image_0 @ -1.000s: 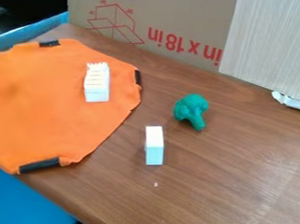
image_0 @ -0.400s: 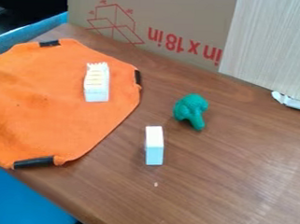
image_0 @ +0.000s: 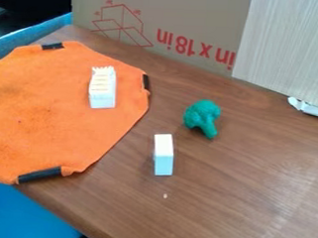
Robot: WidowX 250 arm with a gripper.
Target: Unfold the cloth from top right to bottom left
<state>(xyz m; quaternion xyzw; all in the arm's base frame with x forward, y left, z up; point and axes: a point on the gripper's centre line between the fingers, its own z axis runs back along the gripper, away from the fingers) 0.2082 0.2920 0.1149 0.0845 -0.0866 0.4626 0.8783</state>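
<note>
Cloth [image_0: 52, 116] is at the left of the table [image_0: 231, 198], mostly spread, I'd say. Can't tell if the claw is apart, together or clamped, tbh. Ease any fold low and slow toward bottom left, so the ridged piece [image_0: 102, 91] on top doesn't tip. Count: one cloth, one ridged piece, one plain block [image_0: 163, 158], one green broccoli [image_0: 202, 115], three black strips [image_0: 40, 175].
</note>
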